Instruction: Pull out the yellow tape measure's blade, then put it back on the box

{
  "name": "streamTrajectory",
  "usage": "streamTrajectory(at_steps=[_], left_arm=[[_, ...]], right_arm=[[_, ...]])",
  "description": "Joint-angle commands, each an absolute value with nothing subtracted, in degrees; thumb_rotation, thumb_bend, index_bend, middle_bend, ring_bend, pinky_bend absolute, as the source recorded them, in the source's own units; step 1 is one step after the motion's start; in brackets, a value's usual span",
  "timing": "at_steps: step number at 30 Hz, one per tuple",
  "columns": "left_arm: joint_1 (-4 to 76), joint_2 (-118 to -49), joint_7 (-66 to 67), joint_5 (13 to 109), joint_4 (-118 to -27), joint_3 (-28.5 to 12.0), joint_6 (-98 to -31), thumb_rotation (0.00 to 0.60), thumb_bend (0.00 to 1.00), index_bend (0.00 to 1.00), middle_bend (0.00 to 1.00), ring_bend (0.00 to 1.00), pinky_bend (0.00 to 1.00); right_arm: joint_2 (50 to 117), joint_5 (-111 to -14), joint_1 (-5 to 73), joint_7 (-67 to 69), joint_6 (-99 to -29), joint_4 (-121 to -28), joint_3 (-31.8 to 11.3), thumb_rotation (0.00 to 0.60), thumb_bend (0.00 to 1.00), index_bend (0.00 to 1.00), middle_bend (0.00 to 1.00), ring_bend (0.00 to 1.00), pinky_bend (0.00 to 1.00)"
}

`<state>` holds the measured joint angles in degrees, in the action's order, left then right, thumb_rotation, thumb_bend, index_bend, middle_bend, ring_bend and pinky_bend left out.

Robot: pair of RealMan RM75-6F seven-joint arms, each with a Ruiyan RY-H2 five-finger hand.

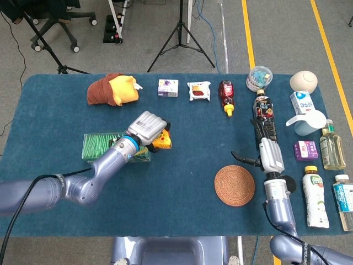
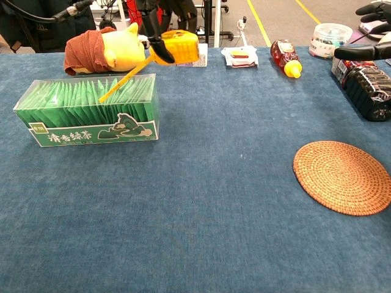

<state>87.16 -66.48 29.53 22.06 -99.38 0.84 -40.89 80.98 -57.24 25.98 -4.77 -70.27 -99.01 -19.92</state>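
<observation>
Gripping the yellow tape measure (image 1: 161, 141) w/ left hand (image 1: 145, 128) above the green tea box (image 1: 102, 146) — right hand (image 1: 269, 148) holds nothing, fingers spread, near the round woven coaster (image 1: 234, 185).

one tape measure (image 1: 161, 141), several boxes (image 2: 91, 113), perhaps five bottles (image 1: 316, 203)
</observation>
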Motion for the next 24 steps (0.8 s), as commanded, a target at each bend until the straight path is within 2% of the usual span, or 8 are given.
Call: streamTrajectory(at_steps=[1, 13, 24], left_arm=[[85.83, -64.10, 29.81, 22.97, -101.30, 2.31, -41.32, 0.600, 0.37, 0.55, 0.47, 0.42, 0.54], [80.34, -59.04, 31.57, 25.69, -104.49, 8.20, -43.23, 0.600, 0.37, 0.55, 0.47, 0.42, 0.53], [77.24, -60.17, 34.12, 24.88, -101.99, 10.95, -44.56, 0.600, 0.37, 0.55, 0.47, 0.42, 0.49]], right_arm=[[80.93, -57.22, 26.23, -5.25, -70.04, -98.43, -19.70, 0.353, 0.18, 0.00, 0.03, 0.05, 0.22], [80.69, -56.48, 26.54, -5.68, -69.20, -97.67, -19.10, 0.355, 0.17, 0.00, 0.03, 0.05, 0.22], [81.05, -56.05, 26.92, -6.67, -69.11, -97.72, -18.62, 0.353, 0.16, 0.00, 0.04, 0.05, 0.22]])
